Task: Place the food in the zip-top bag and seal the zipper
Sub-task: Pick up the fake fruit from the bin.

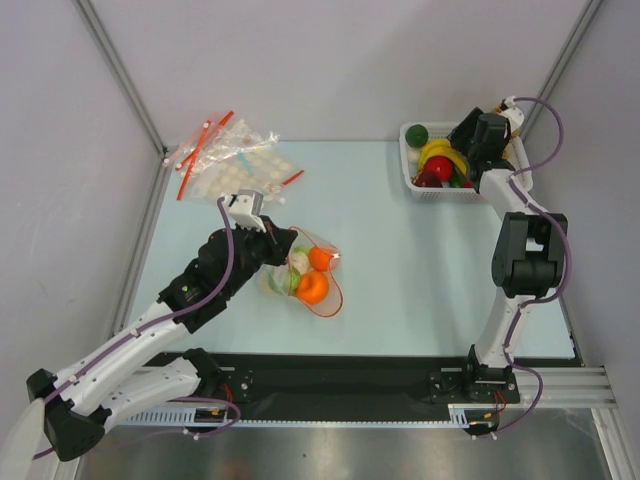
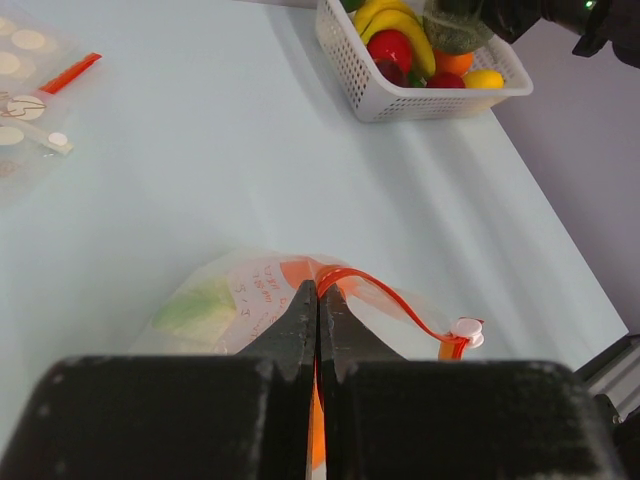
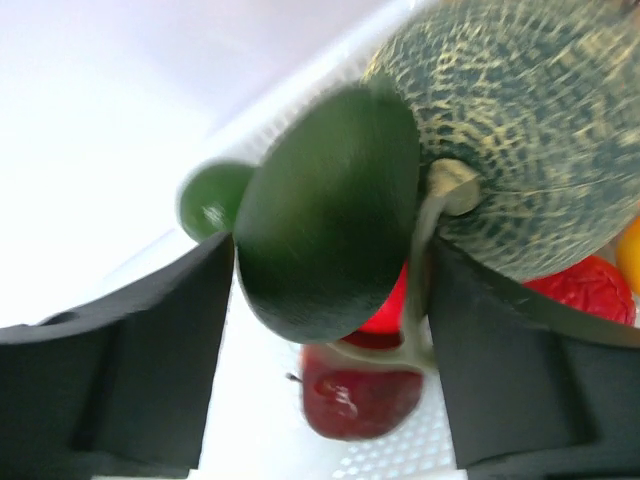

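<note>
The clear zip-top bag lies on the table's centre-left, with two oranges and a green piece of food inside. My left gripper is shut on the bag's top edge, pinching its red-orange zipper. The white slider sits at the strip's right end. My right gripper reaches into the white basket. A dark green piece fills the gap between its wide-set fingers. A netted melon presses against that piece from the right.
The basket at the back right holds a banana, red fruits and a small green ball. Crinkled disc-dotted bags with red strips lie at the back left. Grey walls enclose the table.
</note>
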You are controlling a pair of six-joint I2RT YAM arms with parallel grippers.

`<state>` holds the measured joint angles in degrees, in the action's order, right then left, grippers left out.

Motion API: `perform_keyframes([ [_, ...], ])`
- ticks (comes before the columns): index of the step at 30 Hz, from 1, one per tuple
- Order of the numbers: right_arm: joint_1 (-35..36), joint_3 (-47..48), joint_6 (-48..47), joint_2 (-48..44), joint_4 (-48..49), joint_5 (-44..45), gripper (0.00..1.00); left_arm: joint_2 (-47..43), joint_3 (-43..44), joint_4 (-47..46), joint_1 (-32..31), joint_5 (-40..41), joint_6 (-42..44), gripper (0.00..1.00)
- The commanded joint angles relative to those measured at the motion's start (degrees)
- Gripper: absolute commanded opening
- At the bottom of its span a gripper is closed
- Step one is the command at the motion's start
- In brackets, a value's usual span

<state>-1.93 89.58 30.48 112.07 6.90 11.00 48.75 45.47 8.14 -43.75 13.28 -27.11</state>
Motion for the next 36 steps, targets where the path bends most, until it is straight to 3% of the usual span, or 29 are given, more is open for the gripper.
perform_keyframes([
  [1, 0.44, 2.08, -1.38, 2.36, -3.11, -4.94, 0.80, -1.12, 0.67, -4.01, 0.15, -0.01, -1.01, 0.00],
  [7, 0.79, 2.00, -5.33, 1.57, -6.45, -4.07, 0.88, -1.03, 0.76, -3.84, 0.15, 0.61, -0.66, 0.00],
  [21, 1.76, -0.72, -13.42, -5.54, -9.71, 9.74, 0.91, -1.11, 0.76, -3.84, 0.15, 0.52, -0.75, 0.00],
  [29, 7.91, -0.90, -21.60, -6.43, -8.12, 14.38, 0.89, -1.47, 0.76, -3.75, 0.15, 0.61, -0.75, 0.00],
  [36, 9.76, 3.14, -18.62, -2.91, -15.50, 18.00, 0.92, -1.91, 0.58, -3.74, 0.15, 0.96, -0.66, 0.00],
])
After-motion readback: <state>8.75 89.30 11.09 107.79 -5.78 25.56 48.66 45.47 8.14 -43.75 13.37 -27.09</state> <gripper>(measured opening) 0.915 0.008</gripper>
